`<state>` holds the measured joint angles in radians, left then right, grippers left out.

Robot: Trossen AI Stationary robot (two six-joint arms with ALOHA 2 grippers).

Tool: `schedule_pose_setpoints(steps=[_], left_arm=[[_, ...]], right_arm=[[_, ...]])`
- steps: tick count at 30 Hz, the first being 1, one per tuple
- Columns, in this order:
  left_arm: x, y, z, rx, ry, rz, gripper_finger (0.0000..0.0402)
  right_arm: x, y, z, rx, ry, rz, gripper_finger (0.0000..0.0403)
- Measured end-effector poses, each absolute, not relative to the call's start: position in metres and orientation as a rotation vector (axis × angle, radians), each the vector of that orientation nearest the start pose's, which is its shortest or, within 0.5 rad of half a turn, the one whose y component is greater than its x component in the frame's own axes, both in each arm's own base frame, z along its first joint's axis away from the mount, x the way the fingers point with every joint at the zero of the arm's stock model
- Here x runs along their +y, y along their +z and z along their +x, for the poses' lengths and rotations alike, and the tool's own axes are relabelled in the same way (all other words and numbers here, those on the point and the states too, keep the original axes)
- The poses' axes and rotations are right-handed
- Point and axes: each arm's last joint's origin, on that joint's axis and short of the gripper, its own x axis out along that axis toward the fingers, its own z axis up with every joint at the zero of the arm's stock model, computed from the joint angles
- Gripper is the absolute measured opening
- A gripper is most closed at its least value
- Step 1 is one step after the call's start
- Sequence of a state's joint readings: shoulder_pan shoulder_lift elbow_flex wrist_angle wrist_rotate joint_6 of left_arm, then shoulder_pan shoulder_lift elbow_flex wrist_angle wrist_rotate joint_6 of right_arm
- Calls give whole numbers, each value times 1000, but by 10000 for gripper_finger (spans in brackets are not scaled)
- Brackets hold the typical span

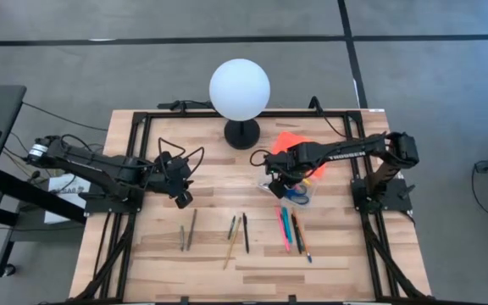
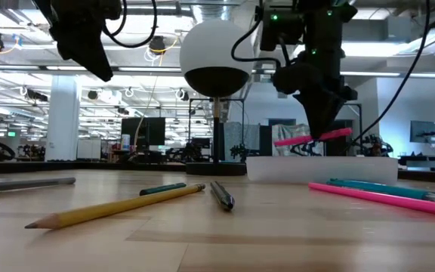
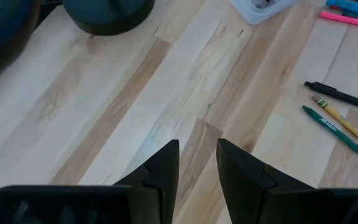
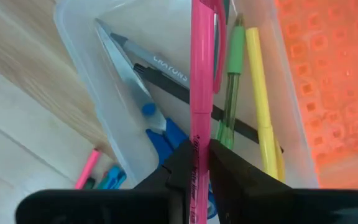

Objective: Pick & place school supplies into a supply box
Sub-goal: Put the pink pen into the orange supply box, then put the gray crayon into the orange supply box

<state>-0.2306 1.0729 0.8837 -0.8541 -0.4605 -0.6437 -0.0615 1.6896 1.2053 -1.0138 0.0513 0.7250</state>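
My right gripper hangs over the clear supply box, shut on a pink pen. In the right wrist view the box holds blue-handled scissors, a black pen, a green pen and a yellow one. Its orange lid lies open beside it. More pens and pencils lie flat on the table nearer the front edge. My left gripper waits narrowly open above bare wood at the table's left. My right gripper pinches the pink pen's barrel between its two fingers, nearer one end than the middle. The fingers come from above, pointing down, and lie across the pen. The pen is lifted clear, almost level, just above the open box.
A white globe lamp on a black base stands at the table's far middle, close to the box. A yellow pencil, a green one and a black pen lie mid-table; pink and teal pens lie in front of the box.
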Motion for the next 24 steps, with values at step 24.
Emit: schedule_pose_setpoints(steps=[24], left_arm=[[-36,262,185,950,524,-459,102]], right_arm=[[0,214,304,1350,-598,503,141]])
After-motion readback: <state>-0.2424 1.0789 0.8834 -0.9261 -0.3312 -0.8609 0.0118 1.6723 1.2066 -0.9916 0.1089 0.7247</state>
